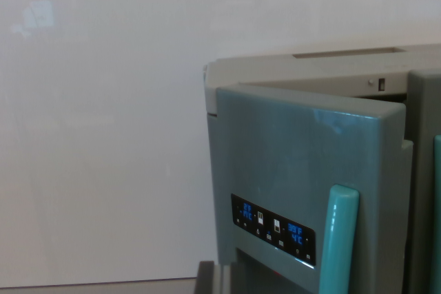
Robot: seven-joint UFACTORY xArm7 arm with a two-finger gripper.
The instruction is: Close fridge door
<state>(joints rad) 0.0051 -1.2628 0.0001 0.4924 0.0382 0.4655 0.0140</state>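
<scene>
The fridge door (303,170) is standing ajar at the frame's lower right, its teal handle (339,239) jutting forward, and with only the claw's tips in view, a blind push is risking snagging that handle.

Fridge door (296,163) ajar, teal handle (339,239)

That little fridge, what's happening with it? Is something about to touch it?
This is the view from a camera on a robot arm's wrist, looking at the top of a small grey-green fridge against a plain white wall. Its left door, the one with the lit blue display and a teal handle, stands slightly ajar, with a gap showing at the top. The job is to shut it. Only the gripper's fingertips are in view, and nothing visibly touches the door.
</scene>
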